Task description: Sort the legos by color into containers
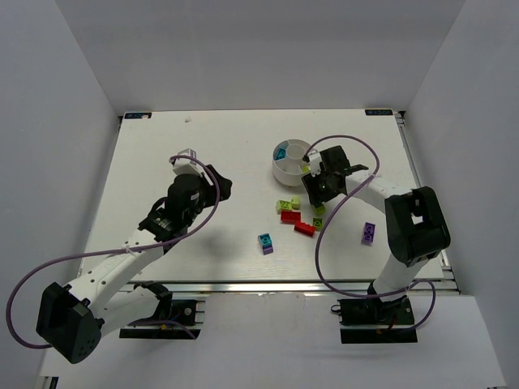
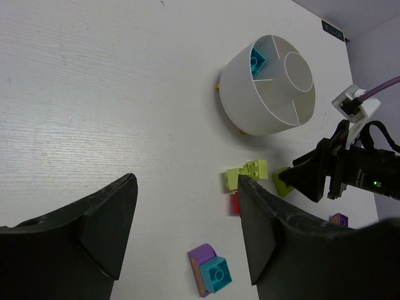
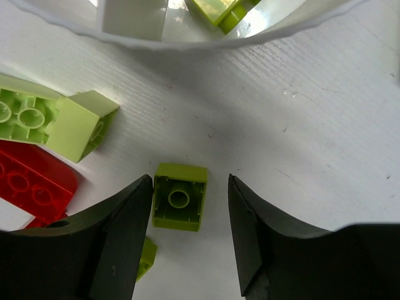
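The white round dish (image 1: 285, 168) has divided wedges; one holds a cyan brick (image 2: 258, 60), another a lime brick (image 3: 222, 9). My right gripper (image 3: 189, 184) is open, low over the table, with its fingers either side of an upside-down lime brick (image 3: 180, 197), not clamped; it sits just below the dish (image 1: 316, 198). Lime bricks (image 1: 288, 205), red bricks (image 1: 298, 223) and a purple-and-cyan pair (image 1: 265, 242) lie on the table. A purple brick (image 1: 368, 233) lies alone at the right. My left gripper (image 1: 223, 185) is open and empty, left of the pile.
The right arm's purple cable (image 1: 340, 142) loops above and beside the dish. The red brick (image 3: 31, 181) and joined lime bricks (image 3: 50, 122) lie close to the right gripper's left finger. A small lime piece (image 3: 147, 256) lies under that finger.
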